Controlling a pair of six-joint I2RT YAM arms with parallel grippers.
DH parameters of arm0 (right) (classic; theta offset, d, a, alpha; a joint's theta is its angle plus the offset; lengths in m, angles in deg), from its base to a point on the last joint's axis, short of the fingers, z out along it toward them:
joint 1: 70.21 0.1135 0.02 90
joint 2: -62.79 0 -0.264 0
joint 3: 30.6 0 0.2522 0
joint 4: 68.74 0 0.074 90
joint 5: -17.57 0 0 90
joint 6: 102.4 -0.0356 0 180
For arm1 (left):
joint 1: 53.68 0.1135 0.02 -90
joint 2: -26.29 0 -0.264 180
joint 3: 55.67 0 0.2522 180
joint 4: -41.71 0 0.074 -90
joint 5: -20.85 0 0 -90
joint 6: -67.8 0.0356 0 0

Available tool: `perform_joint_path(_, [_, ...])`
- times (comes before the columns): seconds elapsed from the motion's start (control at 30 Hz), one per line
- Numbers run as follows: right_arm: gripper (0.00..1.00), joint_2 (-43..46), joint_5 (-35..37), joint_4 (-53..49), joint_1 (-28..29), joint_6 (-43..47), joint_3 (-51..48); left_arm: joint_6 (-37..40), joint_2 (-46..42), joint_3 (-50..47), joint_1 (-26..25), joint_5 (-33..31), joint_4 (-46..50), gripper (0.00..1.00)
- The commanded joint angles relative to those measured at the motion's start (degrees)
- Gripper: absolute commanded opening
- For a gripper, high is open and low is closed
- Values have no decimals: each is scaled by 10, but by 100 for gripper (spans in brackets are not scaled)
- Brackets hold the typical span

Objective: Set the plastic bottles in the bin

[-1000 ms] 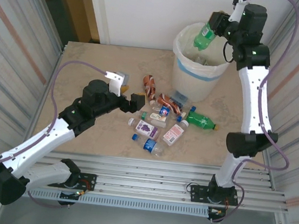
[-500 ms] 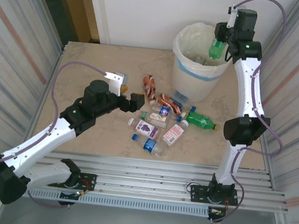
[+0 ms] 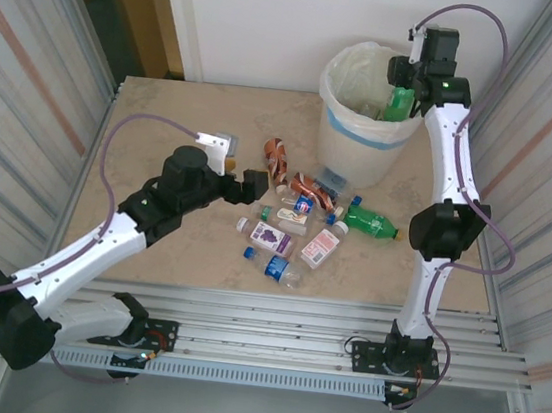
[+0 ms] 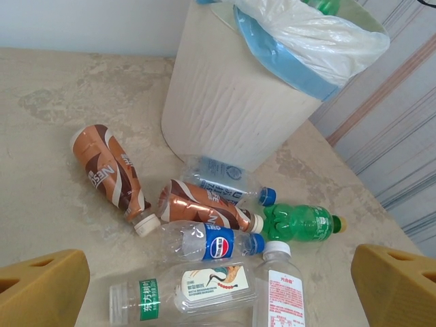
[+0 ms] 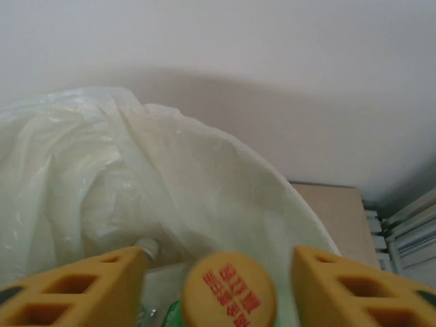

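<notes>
The bin stands at the back right of the table, white with a blue band and a cream liner. My right gripper hangs over its rim, open. A green bottle with a yellow cap sits loose between the fingers, a gap on each side. My left gripper is open above the bottles on the table. Below it lie two brown bottles, a clear blue-labelled bottle, a green bottle and clear ones.
Several more bottles lie in a cluster in front of the bin, one green bottle at its right end. Corrugated walls close in both sides. A bottle neck shows inside the liner.
The right gripper has carried the green bottle from above the bin's middle to its right rim and lower, then opened. The left arm has barely shifted.
</notes>
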Motion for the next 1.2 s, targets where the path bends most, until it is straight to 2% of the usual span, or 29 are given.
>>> perform_joint_path(0.0, [70, -2, 12, -4, -3, 9, 20, -17, 7, 12, 9, -10, 2, 99])
perform_joint_path(0.37, [84, 37, 7, -22, 4, -6, 17, -48, 42, 46, 18, -38, 51, 99])
perform_joint_path(0.67, [94, 103, 17, -69, 21, -47, -8, -66, 149, 131, 35, -47, 109, 99])
perform_joint_path(0.8, [99, 160, 32, -79, 24, -78, -64, -82, 218, 185, 45, -56, 144, 98])
perform_joint_path(1.07, [98, 299, 70, -74, 26, -135, -232, -94, 362, 288, 66, -61, 185, 96])
perform_joint_path(1.17, [98, 364, 90, -54, 25, -157, -331, -98, 419, 340, 74, -55, 205, 96])
